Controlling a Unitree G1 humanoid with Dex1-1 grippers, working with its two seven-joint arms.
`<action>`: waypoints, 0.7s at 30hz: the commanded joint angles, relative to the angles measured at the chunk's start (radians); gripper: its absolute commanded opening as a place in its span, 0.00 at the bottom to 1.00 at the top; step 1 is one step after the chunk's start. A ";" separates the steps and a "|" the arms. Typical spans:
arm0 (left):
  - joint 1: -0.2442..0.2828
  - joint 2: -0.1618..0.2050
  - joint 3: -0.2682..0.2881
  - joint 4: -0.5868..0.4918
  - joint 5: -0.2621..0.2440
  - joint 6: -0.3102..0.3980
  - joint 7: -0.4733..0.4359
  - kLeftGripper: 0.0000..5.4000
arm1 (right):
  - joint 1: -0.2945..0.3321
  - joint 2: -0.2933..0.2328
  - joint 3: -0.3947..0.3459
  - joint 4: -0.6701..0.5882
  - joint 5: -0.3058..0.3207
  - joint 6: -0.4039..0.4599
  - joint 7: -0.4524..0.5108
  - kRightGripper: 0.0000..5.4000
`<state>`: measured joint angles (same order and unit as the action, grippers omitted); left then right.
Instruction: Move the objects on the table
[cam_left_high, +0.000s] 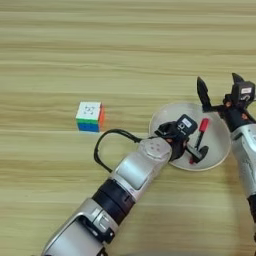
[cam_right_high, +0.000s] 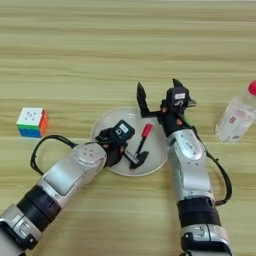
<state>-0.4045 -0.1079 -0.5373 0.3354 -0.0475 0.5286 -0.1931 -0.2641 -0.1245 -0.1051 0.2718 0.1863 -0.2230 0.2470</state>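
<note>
The small multicoloured puzzle cube (cam_left_high: 90, 116) stands white face up on the table (cam_left_high: 60, 60), left of everything else. A slim red marker pen (cam_left_high: 201, 134) lies inside the round pale plate (cam_left_high: 218, 145). My left arm reaches across from the lower left, and its gripper (cam_left_high: 181, 144) hangs open over the plate. One black finger (cam_left_high: 198, 153) of that gripper rests by the pen's lower end. My right gripper (cam_right_high: 159, 92) stands open above the plate's far rim, fingers pointing away from me, with nothing between them.
A clear plastic bottle with a red cap (cam_right_high: 239, 117) stands right of the plate, close to my right arm. A black cable (cam_left_high: 102, 145) loops off my left forearm, just below the cube.
</note>
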 joint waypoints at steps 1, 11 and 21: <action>0.060 -0.064 0.001 0.048 0.010 0.041 0.011 1.00 | 0.009 0.004 0.001 -0.015 0.002 0.021 -0.002 0.99; 0.061 -0.065 -0.003 0.048 0.009 0.036 0.002 0.86 | 0.009 0.004 -0.001 -0.016 0.002 0.022 -0.002 1.00; 0.061 -0.063 -0.006 0.046 0.014 0.032 0.008 0.71 | 0.009 0.003 -0.003 -0.017 0.002 0.025 -0.002 1.00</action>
<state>-0.4093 -0.1118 -0.5335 0.3438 -0.0457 0.5264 -0.1884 -0.2639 -0.1243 -0.1064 0.2693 0.1867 -0.2086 0.2470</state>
